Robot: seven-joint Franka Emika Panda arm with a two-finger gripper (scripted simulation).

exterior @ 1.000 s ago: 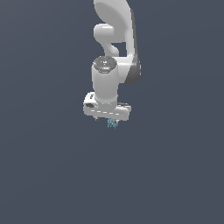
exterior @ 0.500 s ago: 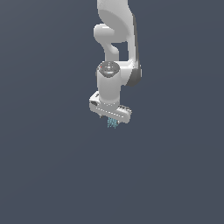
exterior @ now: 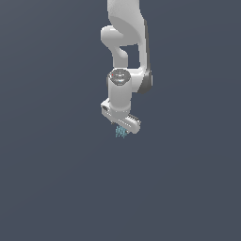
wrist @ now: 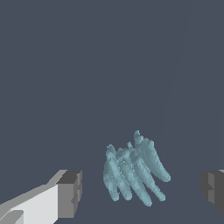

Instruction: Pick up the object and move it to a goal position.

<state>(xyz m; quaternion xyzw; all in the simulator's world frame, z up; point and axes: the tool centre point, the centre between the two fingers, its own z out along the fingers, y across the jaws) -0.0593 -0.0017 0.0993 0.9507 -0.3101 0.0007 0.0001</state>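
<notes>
My white two-fingered pincer [wrist: 140, 190] stands wide, straddling the small teal-blue clump of jagged, finger-like streaks [wrist: 133, 171] without touching it. I judge this the pre-grasp; next I must lower further before closing.

Flat, even light fills both renders against a dim slate-grey backdrop, with no cast shadows or glare. The white arm [exterior: 126, 56] shows soft shading on its undersides. Edges stay crisp but slightly jagged; the wrist view shows no blur or edge distortion.
</notes>
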